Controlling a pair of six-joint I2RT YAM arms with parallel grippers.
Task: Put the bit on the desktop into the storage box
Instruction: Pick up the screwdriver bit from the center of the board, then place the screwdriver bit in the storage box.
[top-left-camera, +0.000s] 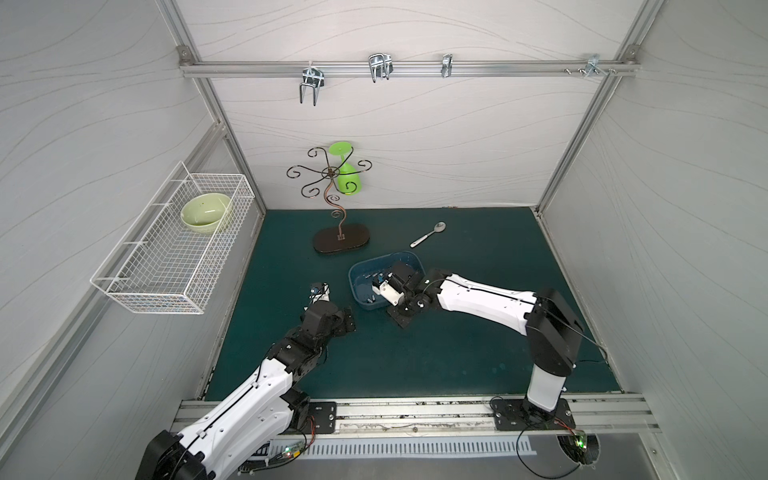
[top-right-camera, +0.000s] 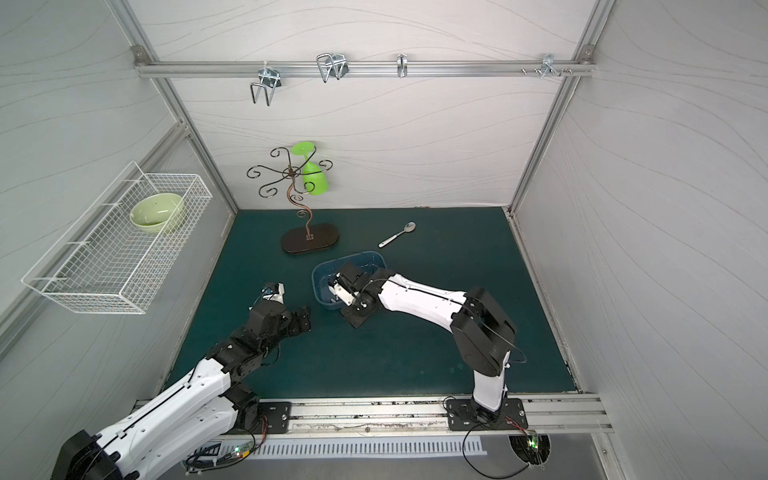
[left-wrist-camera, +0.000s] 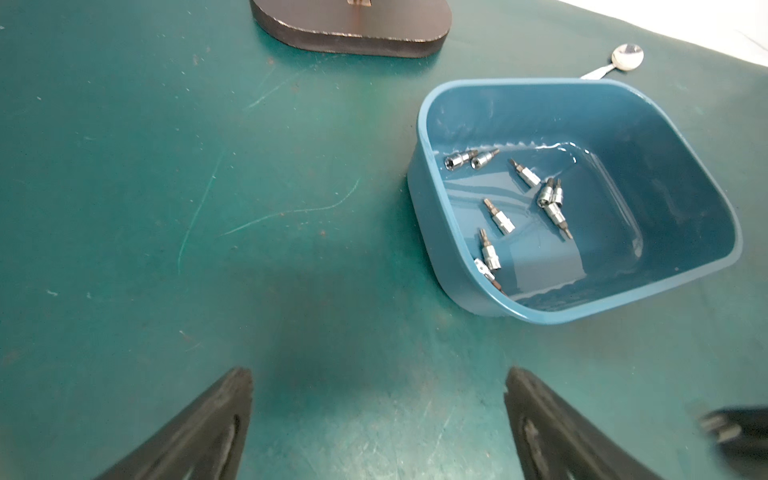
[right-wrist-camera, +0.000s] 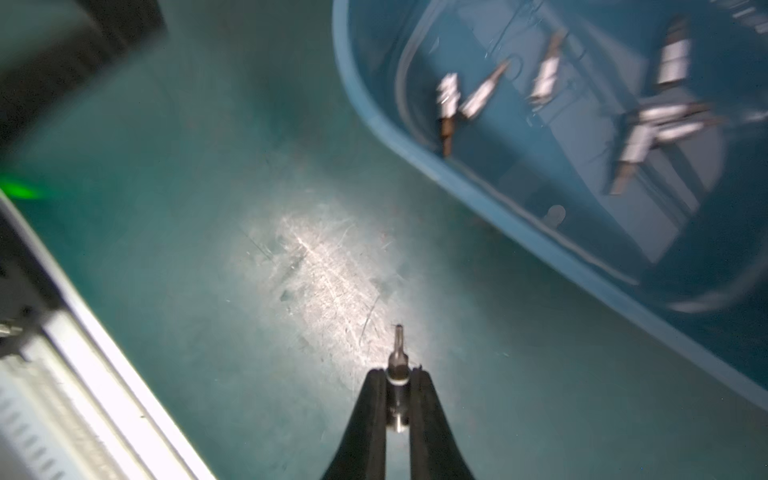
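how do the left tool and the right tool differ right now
Left tool stands wide open and empty; right tool is shut on a bit. Left tool sits clear of the storage box; right tool is close by its rim. Both have dark fingers.

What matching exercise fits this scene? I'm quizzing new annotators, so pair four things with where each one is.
Things: 1 spoon; 2 pale green bowl; 3 green goblet; 4 the bit outside the storage box
Places: A in the white wire basket; B clamped in the right gripper; C hanging on the scrolled stand; D lying on the desktop
Pairs: 1-D; 2-A; 3-C; 4-B
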